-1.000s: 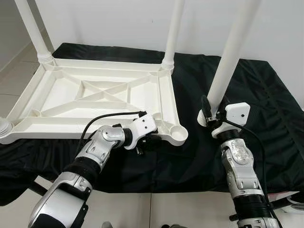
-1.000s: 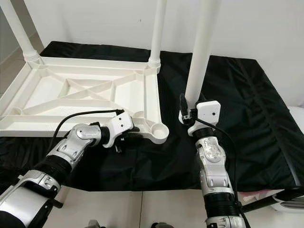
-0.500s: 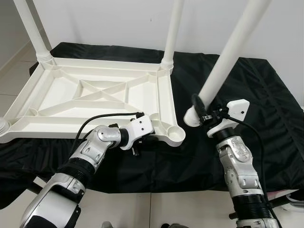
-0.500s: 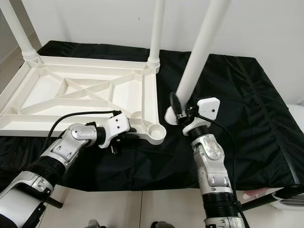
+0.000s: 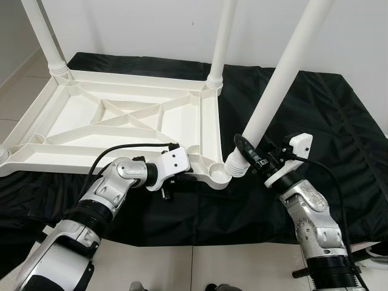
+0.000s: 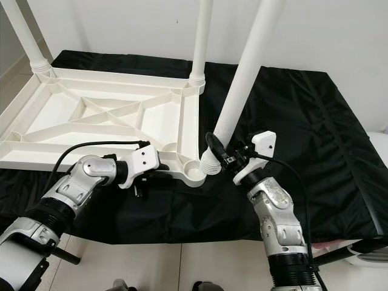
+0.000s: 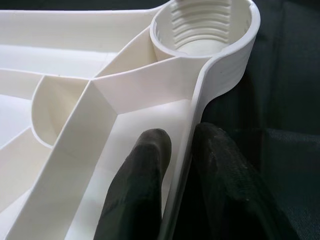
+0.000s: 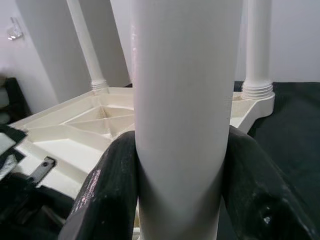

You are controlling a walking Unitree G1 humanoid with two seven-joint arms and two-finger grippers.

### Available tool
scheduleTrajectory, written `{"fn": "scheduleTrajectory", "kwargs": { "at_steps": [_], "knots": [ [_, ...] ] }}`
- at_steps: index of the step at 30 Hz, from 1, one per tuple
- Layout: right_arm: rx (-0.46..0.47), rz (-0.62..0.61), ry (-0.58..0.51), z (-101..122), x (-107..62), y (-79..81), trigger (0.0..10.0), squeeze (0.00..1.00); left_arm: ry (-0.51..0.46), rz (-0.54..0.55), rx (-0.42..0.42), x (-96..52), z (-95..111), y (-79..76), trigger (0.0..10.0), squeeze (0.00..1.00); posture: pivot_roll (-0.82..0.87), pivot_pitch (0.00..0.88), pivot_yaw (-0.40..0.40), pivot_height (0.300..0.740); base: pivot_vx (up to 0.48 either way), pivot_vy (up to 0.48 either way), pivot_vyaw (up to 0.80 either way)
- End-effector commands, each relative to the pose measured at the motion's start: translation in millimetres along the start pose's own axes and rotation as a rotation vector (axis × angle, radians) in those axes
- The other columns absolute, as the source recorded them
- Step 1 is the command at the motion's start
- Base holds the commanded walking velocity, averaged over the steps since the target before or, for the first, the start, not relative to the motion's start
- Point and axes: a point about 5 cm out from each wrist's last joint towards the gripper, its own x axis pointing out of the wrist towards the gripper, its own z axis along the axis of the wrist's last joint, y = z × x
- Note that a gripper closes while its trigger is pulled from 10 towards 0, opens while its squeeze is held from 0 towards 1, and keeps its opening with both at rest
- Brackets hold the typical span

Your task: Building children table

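Note:
The white plastic table top [image 5: 130, 118] lies upside down on the black cloth, with legs screwed upright into its far corners [image 5: 219, 42]. My left gripper [image 5: 182, 174] is shut on the table's near rim [image 7: 182, 150], one finger inside and one outside, just beside the empty threaded corner socket [image 7: 202, 27]. My right gripper [image 5: 251, 154] is shut on a loose white leg [image 5: 276, 85], held tilted. The leg's threaded lower end [image 5: 233, 167] rests at the edge of that near right socket [image 5: 215, 174].
A black cloth [image 5: 315, 121] covers the work surface, with its front edge near my arms. Pale floor tiles [image 5: 18, 91] show at the left, and a white wall [image 5: 139, 24] rises behind the table top.
My right gripper has carried the loose leg leftward and tilted it, so its lower end has gone from above the cloth to the near right corner socket. My left gripper still holds the rim.

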Motion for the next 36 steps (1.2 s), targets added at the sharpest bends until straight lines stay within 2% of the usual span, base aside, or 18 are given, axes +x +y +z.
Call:
{"fn": "scheduleTrajectory", "kwargs": {
  "at_steps": [1,4,5,6,10,14,21,25,27,36],
  "knots": [
    [0.032,0.07,-0.015,6.8,0.8,5.3,10.0,0.0,0.046,-0.187,-0.027,-3.8,-9.6,-14.0,0.0,0.0,-0.04,0.104,-0.015,0.74,0.0,0.0,0.0],
    [0.033,0.094,-0.015,8.5,1.6,6.9,10.0,0.0,0.043,-0.198,-0.028,-4.8,-9.2,-14.8,0.0,0.0,-0.04,0.106,-0.015,0.74,0.0,0.0,0.0],
    [0.029,0.115,-0.015,9.6,2.3,8.3,10.0,0.0,0.049,-0.201,-0.02,-5.2,-9.3,-15.3,0.8,0.0,-0.04,0.106,-0.015,0.74,0.0,0.0,0.0],
    [0.024,0.134,-0.014,10.1,3.6,10.1,10.0,0.0,0.064,-0.2,-0.006,-4.7,-10.1,-15.5,10.0,0.0,-0.04,0.106,-0.015,0.74,0.0,0.0,0.0],
    [0.021,0.157,-0.017,10.8,6.2,13.0,10.0,0.0,0.076,-0.195,0.006,-4.2,-10.9,-15.8,10.0,0.0,-0.04,0.108,-0.017,0.74,0.0,0.0,0.0],
    [0.041,0.234,-0.012,8.1,11.4,25.5,10.0,0.0,0.073,-0.188,0.012,-4.2,-9.2,-15.1,10.0,0.0,-0.03,0.109,-0.022,0.74,0.0,0.0,0.0],
    [0.081,0.256,-0.006,0.9,13.9,30.6,10.0,0.0,0.067,-0.18,0.015,-4.6,-6.7,-12.9,10.0,0.0,-0.03,0.11,-0.023,0.74,0.0,0.0,0.0],
    [0.078,0.257,0.004,-1.9,13.5,30.7,10.0,0.0,0.066,-0.18,0.015,-5.0,-6.0,-12.7,10.0,0.0,-0.03,0.11,-0.023,0.74,0.0,0.0,0.0],
    [0.071,0.216,0.043,-14.3,7.7,24.9,10.0,0.0,0.061,-0.177,0.02,-5.5,-3.7,-13.1,10.0,0.0,-0.03,0.109,-0.023,0.74,0.0,0.0,0.0],
    [0.055,0.124,0.061,-26.7,3.4,16.5,10.0,0.0,0.05,-0.176,0.029,-5.5,0.0,-14.5,10.0,0.0,-0.04,0.119,-0.021,0.74,0.0,0.0,0.0]
  ]
}}
